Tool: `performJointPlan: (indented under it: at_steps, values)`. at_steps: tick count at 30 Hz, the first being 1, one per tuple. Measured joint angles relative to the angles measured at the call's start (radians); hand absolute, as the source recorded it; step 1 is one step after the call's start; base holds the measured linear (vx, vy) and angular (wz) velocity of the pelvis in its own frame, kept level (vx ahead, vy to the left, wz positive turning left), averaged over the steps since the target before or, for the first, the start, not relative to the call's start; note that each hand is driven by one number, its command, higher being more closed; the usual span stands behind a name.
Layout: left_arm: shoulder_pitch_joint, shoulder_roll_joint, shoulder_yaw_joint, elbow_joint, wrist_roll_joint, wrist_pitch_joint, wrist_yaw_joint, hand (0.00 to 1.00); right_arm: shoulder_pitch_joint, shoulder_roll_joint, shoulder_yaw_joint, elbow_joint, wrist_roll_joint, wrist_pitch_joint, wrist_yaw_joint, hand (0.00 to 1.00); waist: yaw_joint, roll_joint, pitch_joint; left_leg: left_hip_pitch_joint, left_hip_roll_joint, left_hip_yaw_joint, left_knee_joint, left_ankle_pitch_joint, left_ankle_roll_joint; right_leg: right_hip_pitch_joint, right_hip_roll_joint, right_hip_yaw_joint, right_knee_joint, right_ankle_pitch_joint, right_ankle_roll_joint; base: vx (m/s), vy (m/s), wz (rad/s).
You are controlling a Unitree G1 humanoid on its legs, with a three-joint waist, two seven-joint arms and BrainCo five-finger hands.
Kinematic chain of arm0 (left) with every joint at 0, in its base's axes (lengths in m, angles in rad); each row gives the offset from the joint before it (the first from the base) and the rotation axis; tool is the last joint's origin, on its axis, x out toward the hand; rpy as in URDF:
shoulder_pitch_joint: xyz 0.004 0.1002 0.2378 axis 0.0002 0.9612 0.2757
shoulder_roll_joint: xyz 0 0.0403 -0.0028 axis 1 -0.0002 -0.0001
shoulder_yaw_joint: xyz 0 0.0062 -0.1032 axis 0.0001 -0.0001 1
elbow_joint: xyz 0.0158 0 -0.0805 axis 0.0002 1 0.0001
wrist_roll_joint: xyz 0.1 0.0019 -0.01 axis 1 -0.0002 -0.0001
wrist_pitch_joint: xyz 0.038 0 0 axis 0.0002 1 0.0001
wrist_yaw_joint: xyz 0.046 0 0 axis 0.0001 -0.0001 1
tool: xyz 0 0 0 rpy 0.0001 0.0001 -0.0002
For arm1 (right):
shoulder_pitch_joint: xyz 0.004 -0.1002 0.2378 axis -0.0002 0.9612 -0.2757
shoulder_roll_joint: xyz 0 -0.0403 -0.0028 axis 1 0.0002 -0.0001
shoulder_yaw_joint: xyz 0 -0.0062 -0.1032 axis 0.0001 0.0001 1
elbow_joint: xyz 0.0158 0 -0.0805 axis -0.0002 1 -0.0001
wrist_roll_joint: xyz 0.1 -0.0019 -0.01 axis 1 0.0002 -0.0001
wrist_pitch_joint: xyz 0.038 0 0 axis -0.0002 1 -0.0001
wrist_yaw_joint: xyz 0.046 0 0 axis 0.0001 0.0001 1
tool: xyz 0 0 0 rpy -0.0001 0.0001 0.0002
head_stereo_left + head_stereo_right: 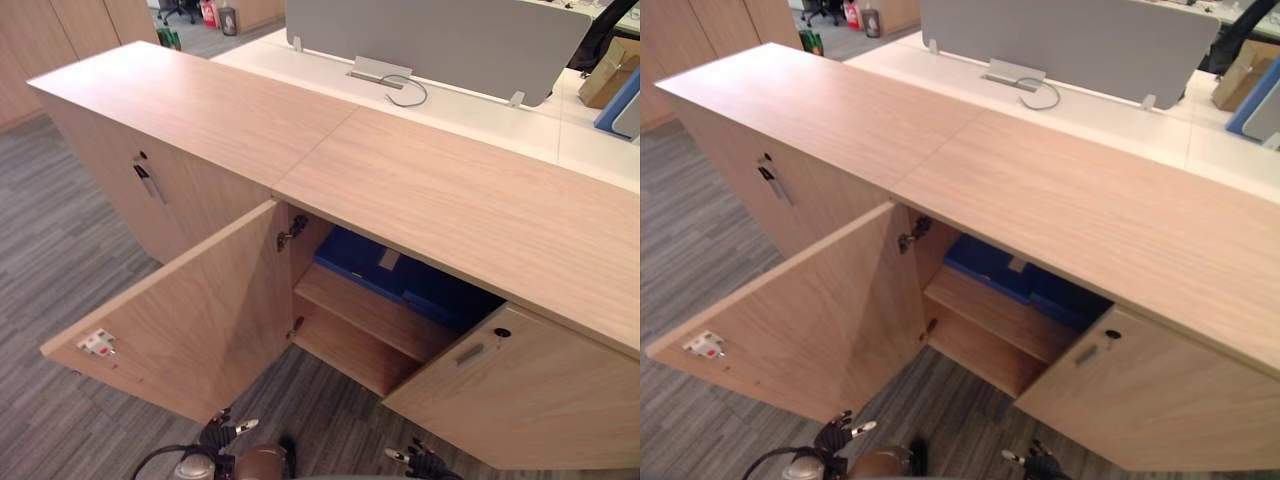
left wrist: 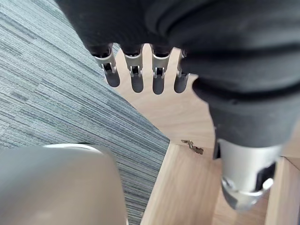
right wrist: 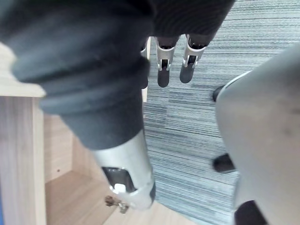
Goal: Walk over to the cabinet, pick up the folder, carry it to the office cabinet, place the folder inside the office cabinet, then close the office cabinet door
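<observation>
Folder (image 1: 400, 278), blue, lies on the shelf (image 1: 365, 312) inside the open office cabinet (image 1: 450, 190), centre frame. Left hand (image 1: 222, 432) and right hand (image 1: 420, 460) hang at the bottom edge, fingers (image 2: 136, 80) straight, holding nothing.

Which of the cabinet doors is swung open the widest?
The middle door, swung out over the carpet beside the blue folder on its shelf. The left door is shut; the right door is shut too.
</observation>
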Motion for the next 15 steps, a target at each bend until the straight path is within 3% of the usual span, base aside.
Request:
performJointPlan:
  at_steps: [1, 3, 6, 15]
  values:
    - [0.003, 0.000, 0.021, 0.003, -0.005, 0.007, -0.002, 0.00, 0.000, 0.000, 0.002, 0.000, 0.003, 0.004, 0.001, 0.00, -0.001, -0.002, -0.006, 0.017, -0.017, -0.014, -0.047, 0.025, -0.008, -0.004, -0.011, -0.004, 0.007, -0.003, 0.001, 0.10, 0.044, 0.45]
    - [0.013, 0.016, 0.064, 0.012, -0.009, 0.012, 0.000, 0.00, 0.010, 0.022, 0.006, 0.021, 0.004, 0.004, 0.002, 0.00, 0.005, -0.056, -0.033, 0.081, -0.088, -0.056, -0.260, 0.147, 0.011, -0.026, -0.056, -0.016, -0.005, 0.013, -0.002, 0.12, -0.014, 0.77]
    - [0.034, 0.016, 0.092, 0.032, -0.030, 0.018, 0.000, 0.00, 0.004, 0.022, 0.011, 0.030, 0.003, 0.003, 0.006, 0.00, 0.010, -0.058, -0.038, 0.133, -0.112, -0.112, -0.394, 0.218, 0.012, -0.016, -0.069, -0.060, -0.003, 0.017, 0.001, 0.12, -0.030, 0.61]
    - [0.113, 0.021, 0.117, 0.087, -0.087, 0.030, 0.000, 0.00, -0.005, 0.024, 0.048, 0.059, 0.002, 0.002, 0.008, 0.00, 0.024, -0.062, -0.052, 0.237, -0.076, -0.133, -0.527, 0.276, -0.008, 0.021, -0.034, -0.066, -0.001, 0.054, -0.003, 0.08, -0.090, 0.10]
